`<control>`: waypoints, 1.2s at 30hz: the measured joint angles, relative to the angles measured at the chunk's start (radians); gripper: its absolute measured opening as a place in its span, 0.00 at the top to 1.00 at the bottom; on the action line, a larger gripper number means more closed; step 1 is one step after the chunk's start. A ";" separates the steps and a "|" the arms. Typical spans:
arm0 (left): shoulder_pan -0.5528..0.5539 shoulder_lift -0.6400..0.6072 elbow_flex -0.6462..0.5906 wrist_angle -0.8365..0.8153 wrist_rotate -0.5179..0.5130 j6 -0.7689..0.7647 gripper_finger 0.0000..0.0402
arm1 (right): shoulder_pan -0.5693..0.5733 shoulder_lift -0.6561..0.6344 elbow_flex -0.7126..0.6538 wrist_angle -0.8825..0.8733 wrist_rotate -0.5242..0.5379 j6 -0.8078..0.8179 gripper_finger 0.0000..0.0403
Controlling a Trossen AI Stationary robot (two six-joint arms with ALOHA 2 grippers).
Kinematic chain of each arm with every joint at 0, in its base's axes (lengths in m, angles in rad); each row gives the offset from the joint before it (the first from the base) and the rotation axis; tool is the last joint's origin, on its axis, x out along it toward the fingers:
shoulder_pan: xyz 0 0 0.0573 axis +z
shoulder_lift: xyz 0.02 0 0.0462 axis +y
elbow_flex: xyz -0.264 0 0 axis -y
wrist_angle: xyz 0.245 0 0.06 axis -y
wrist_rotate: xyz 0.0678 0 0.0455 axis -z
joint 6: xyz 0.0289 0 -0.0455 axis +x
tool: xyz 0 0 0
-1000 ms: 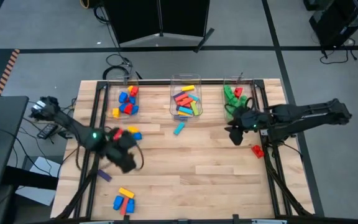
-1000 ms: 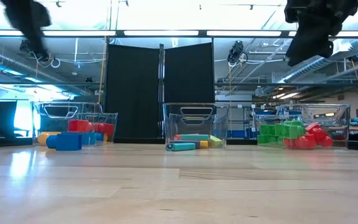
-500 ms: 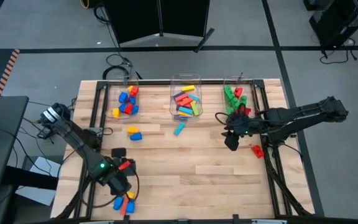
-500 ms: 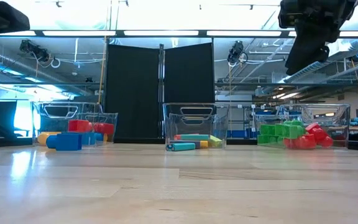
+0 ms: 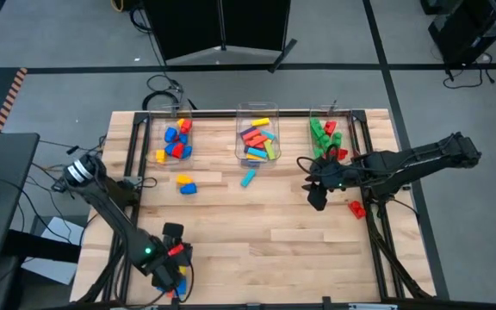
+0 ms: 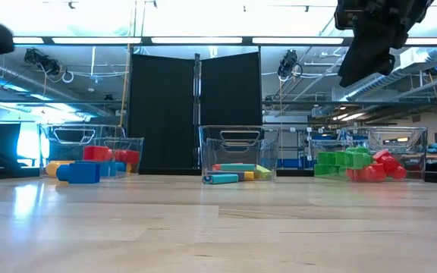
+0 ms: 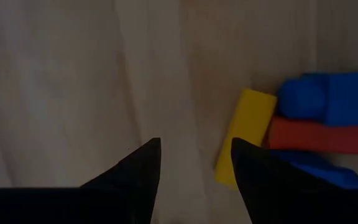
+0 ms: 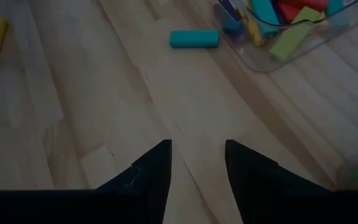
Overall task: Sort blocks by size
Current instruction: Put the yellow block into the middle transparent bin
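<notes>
At the near left corner of the surface, we see the left claw low over bare wood, its fingers parted and empty. Just beside it lies a small cluster of blocks: a yellow block touching a red block, with two blue blocks against them. Farther in, a yellow and blue pair and a cyan block lie loose on the wood. The right claw hangs above the right-hand side, its fingers apart and holding nothing. Along the far edge stand three clear bins: the left bin, the middle bin and the right bin, each with blocks inside. Since a second ago, the left claw has swung from mid-left to the near corner; the right claw has edged slightly left.
</notes>
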 joint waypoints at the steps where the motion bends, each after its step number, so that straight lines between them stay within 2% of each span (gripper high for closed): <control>1: -0.008 0.011 0.000 0.012 0.004 0.000 0.50 | 0.000 0.000 0.000 0.000 0.002 0.000 0.60; 10: -0.046 0.103 0.000 0.096 0.065 0.052 0.50 | 0.001 0.000 0.000 0.004 0.004 0.000 0.60; 18: -0.048 0.156 -0.004 0.112 0.077 0.052 0.50 | 0.001 -0.001 0.000 0.011 0.004 0.000 0.60; 27: -0.052 0.154 -0.077 0.187 0.087 -0.001 0.50 | 0.001 -0.001 -0.001 0.014 0.004 0.000 0.60; 30: -0.051 0.154 -0.086 0.201 0.093 0.002 0.55 | 0.001 -0.001 -0.001 0.014 0.004 -0.003 0.60; 36: -0.050 0.155 -0.089 0.208 0.106 -0.003 0.74 | 0.001 -0.001 -0.001 0.014 0.004 -0.006 0.60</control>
